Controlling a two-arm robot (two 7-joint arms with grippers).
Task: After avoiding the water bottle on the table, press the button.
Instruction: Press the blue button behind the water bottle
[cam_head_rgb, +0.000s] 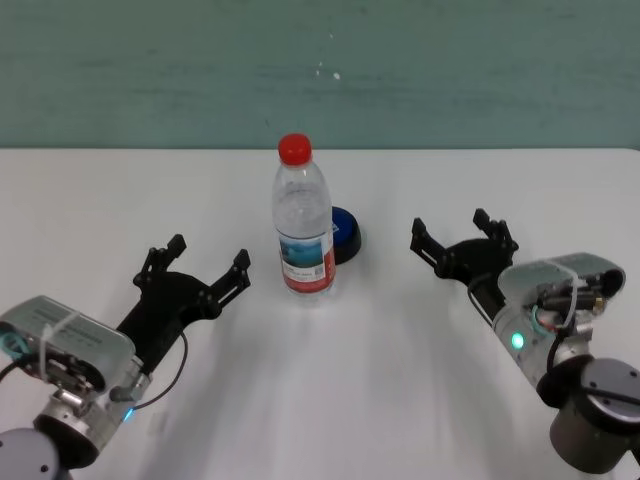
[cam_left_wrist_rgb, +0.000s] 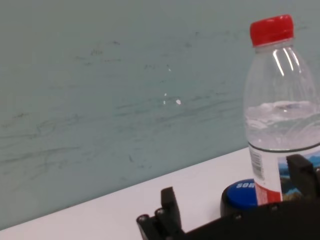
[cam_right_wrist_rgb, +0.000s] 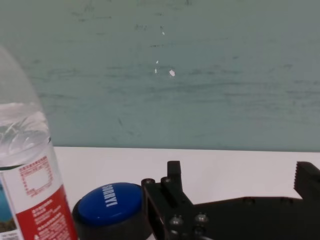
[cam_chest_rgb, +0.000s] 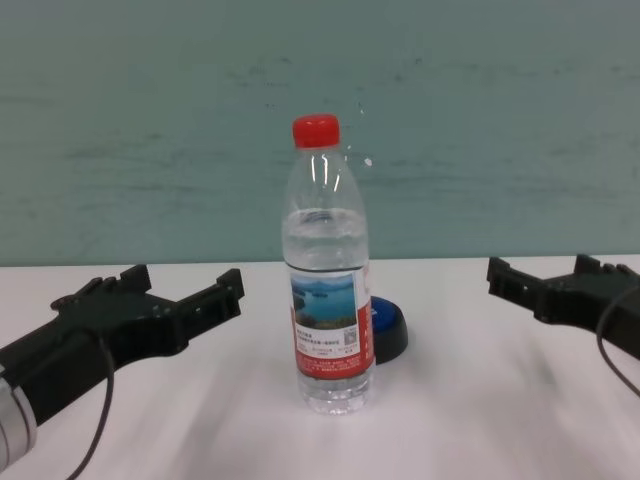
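Standing upright mid white bench (cam_head_rgb: 100, 190): clear plastic red-capped water bottle (cam_head_rgb: 303, 225); low blue-domed black-based button (cam_head_rgb: 345, 233) just behind, unpressed. Left pincer (cam_head_rgb: 197, 258), right pincer (cam_head_rgb: 460, 235) both released, flanking, apart. Press pending.

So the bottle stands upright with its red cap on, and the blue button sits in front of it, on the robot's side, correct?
Not quite. The bottle is upright with its red cap on, but the button sits behind it, on the far side from the robot and partly hidden. The head view shows this.
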